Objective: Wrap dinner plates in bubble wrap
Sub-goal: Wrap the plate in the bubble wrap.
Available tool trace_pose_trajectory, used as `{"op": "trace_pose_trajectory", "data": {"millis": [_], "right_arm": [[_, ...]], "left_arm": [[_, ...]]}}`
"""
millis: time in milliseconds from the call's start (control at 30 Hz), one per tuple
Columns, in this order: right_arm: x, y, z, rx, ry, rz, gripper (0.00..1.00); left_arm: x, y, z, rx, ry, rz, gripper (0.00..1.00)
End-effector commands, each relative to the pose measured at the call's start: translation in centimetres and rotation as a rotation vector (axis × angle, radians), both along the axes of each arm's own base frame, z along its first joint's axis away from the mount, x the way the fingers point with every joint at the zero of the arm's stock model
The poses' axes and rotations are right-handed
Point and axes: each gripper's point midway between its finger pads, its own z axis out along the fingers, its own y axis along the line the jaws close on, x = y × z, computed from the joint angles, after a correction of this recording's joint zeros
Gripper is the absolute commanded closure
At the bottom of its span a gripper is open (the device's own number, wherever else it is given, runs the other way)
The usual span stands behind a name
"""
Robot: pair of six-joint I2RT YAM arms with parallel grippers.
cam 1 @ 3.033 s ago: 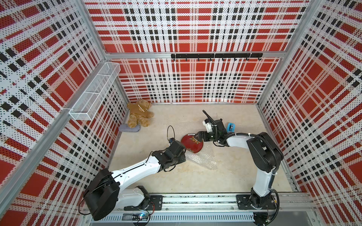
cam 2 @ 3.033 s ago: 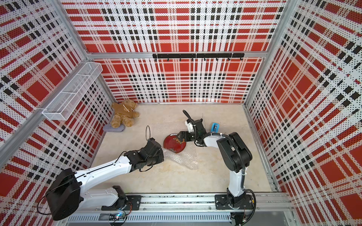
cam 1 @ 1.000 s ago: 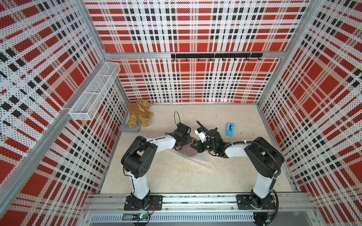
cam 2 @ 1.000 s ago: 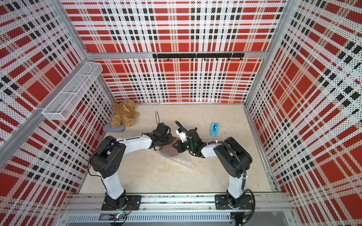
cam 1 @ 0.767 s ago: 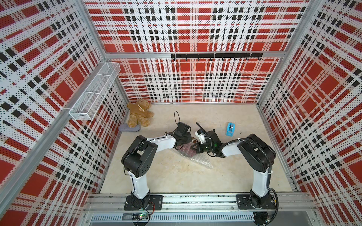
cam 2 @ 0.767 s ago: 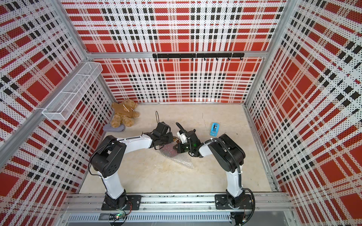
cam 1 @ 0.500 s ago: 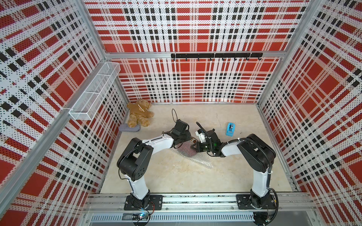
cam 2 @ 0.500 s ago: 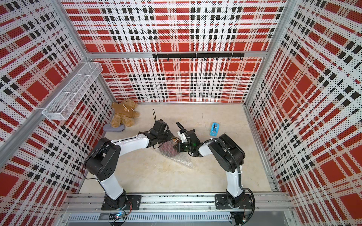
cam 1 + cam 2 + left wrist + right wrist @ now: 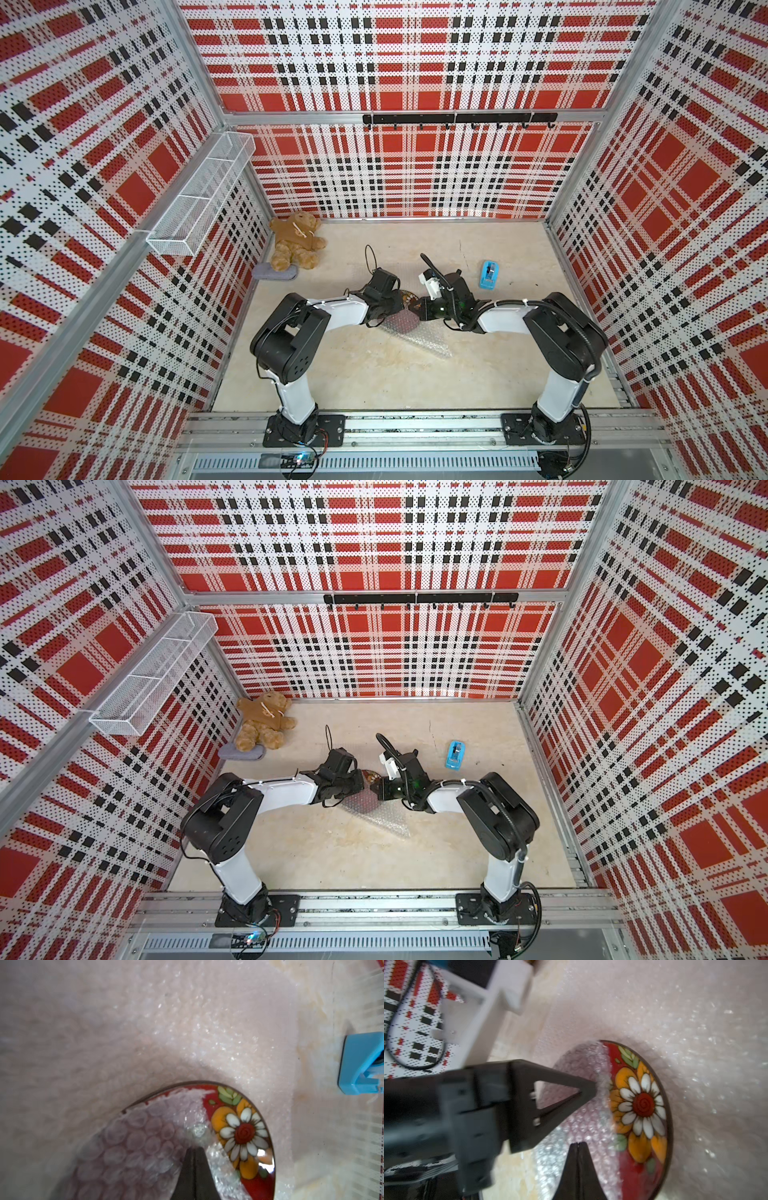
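The dark-red flowered dinner plate [image 9: 641, 1105] lies on the bubble wrap [image 9: 428, 338] mid-table. A flap of wrap [image 9: 135, 1136] is folded over most of the plate, leaving one flowered side bare. In both top views only a sliver of plate [image 9: 411, 297] [image 9: 371, 777] shows between the two grippers. My left gripper [image 9: 195, 1149] [image 9: 402, 305] is shut, pinching the crumpled edge of the folded flap over the plate. My right gripper [image 9: 578, 1144] [image 9: 417, 311] is shut, its tips over the wrap-covered part of the plate from the opposite side. I cannot tell whether it touches the wrap.
A blue tape dispenser [image 9: 489, 275] [image 9: 361, 1064] stands to the right of the plate. A teddy bear [image 9: 296, 245] and a grey cloth [image 9: 274, 272] lie at the back left corner. A wire basket [image 9: 199, 199] hangs on the left wall. Plaid walls enclose the table.
Three seconds ago the plate was bare and lying on the wrap; now a flap of wrap covers most of it. Over the last second the left elbow swung outward; both grippers stayed at the plate.
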Motion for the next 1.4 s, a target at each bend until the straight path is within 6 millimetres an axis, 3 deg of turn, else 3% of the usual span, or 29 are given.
{"op": "trace_pose_trajectory", "data": {"millis": [0, 100, 267, 533, 833, 1100, 1200, 1267, 1367], "right_arm": [[-2.9, -0.1, 0.8, -0.038, -0.067, 0.153, 1.00], [-5.2, 0.2, -0.8, -0.087, -0.029, 0.237, 1.00], [-7.2, 0.5, -3.4, -0.130, 0.042, 0.257, 1.00], [-10.0, -3.4, -7.8, -0.211, 0.215, 0.119, 1.00], [-13.3, -8.3, -9.2, -0.299, 0.319, -0.011, 1.00], [-15.9, -12.7, -7.9, -0.347, 0.378, -0.142, 1.00], [-15.9, -13.3, -5.6, -0.279, 0.343, -0.189, 0.81], [-15.5, -12.8, -3.4, -0.168, 0.300, -0.209, 0.53], [-15.1, -12.5, -2.6, -0.033, 0.344, -0.252, 0.31]], "left_arm": [[-0.6, 0.7, -2.0, 0.009, 0.033, 0.024, 0.97], [-0.5, 1.0, -1.9, 0.008, 0.024, 0.050, 0.97], [-0.3, 1.7, -1.6, 0.023, 0.006, 0.096, 0.97], [-1.1, 1.9, -2.4, 0.033, 0.020, 0.103, 0.97], [-1.6, 2.9, -3.4, 0.056, 0.034, 0.125, 0.98], [-1.8, 2.9, -3.6, 0.048, 0.040, 0.115, 0.99], [-2.0, 2.5, -3.6, 0.039, 0.043, 0.100, 0.99], [-2.1, 2.2, -3.6, 0.033, 0.043, 0.092, 0.98], [-2.1, 1.7, -3.4, 0.024, 0.038, 0.082, 0.99]]}}
